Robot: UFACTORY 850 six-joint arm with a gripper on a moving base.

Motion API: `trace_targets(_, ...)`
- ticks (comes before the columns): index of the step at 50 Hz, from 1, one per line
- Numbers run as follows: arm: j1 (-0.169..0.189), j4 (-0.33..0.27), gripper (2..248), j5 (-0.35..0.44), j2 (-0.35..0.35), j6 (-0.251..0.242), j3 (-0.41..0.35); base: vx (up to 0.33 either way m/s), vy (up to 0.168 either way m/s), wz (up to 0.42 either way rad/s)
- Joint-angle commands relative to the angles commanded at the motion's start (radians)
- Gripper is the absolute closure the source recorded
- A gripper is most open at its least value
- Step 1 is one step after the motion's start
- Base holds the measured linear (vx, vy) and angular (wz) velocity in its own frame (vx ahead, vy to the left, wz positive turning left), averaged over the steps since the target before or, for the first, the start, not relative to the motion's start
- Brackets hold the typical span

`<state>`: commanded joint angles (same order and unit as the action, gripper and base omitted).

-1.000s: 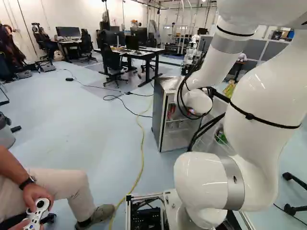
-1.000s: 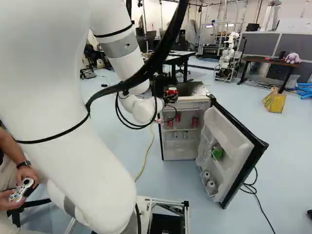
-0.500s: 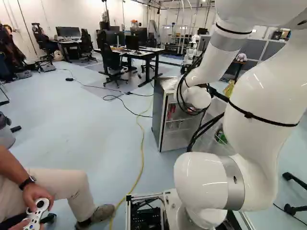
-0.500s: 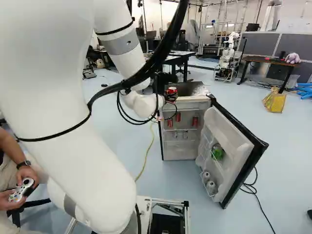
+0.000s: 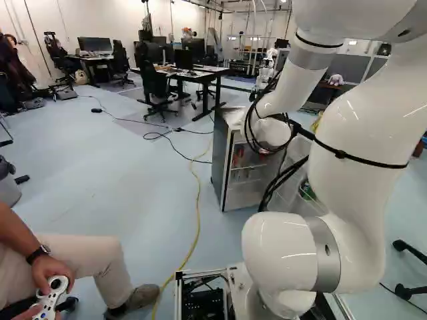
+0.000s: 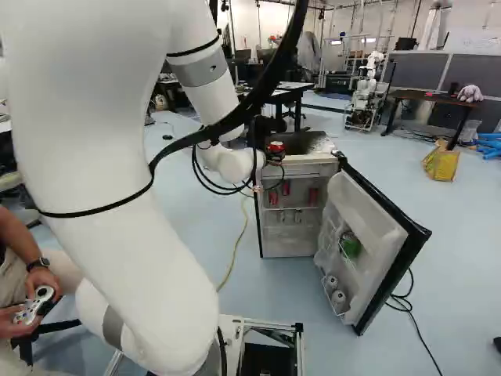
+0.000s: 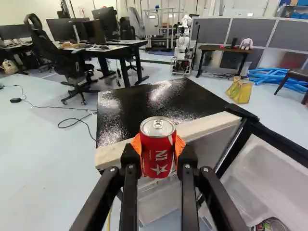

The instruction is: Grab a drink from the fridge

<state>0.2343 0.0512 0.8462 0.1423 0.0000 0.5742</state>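
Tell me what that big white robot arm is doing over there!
The robot arm is holding a red drink can in its gripper, up by the front edge of the fridge's top. The fridge door is open, and more red cans are inside. A person has a game controller, maybe to steer it.

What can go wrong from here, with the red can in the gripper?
The can, gripped close to the fridge's top front edge, might knock it if lowered. Hanging cable loops could catch on the open door. If the base turns, it may hit the person's shoe nearby.
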Motion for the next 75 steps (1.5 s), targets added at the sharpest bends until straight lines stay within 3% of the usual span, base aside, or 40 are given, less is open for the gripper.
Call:
trace_targets(21,-0.007,0.0,163,0.0,0.005,0.0,0.053,0.0,0.0,0.0)
trace_targets(75,-0.023,0.0,163,0.0,0.114,0.0,0.179,0.0,0.0,0.0)
